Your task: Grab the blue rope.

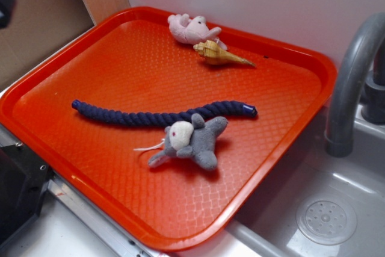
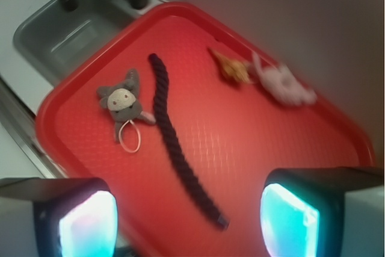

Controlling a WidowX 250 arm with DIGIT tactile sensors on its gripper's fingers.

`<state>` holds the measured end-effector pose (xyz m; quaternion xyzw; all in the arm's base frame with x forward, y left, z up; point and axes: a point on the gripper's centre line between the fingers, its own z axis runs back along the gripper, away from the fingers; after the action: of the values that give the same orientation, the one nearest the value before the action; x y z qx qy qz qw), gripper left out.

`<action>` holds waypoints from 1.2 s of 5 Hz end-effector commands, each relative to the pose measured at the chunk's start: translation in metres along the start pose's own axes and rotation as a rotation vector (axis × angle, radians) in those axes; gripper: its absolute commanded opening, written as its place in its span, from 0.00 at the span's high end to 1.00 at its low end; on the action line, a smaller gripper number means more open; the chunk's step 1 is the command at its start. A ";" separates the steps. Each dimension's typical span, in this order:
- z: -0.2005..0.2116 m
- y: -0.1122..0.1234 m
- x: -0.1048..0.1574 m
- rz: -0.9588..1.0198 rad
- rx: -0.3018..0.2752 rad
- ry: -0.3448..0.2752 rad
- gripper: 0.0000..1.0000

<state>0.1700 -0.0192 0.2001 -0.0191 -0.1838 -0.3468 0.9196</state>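
An orange-red tray (image 1: 90, 52) spans a grey sink (image 1: 337, 209) with a curved faucet (image 1: 352, 76). Across the tray's middle lies the blue rope (image 1: 159, 114), gently curved, with a grey-and-white plush mouse (image 1: 189, 139) touching its near side. By the far rim sit a pink plush toy (image 1: 191, 28) and a conch shell (image 1: 219, 54). The claw (image 2: 189, 221) hovers above, spread wide, empty.

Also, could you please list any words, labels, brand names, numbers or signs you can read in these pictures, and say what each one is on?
None: no readable text appears in either view.
The orange tray, blue rope, grey plush mouse, pink plush and shell carry no visible lettering.
The wrist view is too blurred to show any small print, and the gripper fingers show only a glow.
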 end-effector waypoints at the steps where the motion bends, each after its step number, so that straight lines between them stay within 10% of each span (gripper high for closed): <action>1: -0.048 0.016 0.027 -0.302 -0.121 -0.011 0.00; 6: -0.147 -0.007 0.003 -0.493 -0.205 0.189 0.00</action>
<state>0.2160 -0.0439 0.0584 -0.0384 -0.0477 -0.5725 0.8176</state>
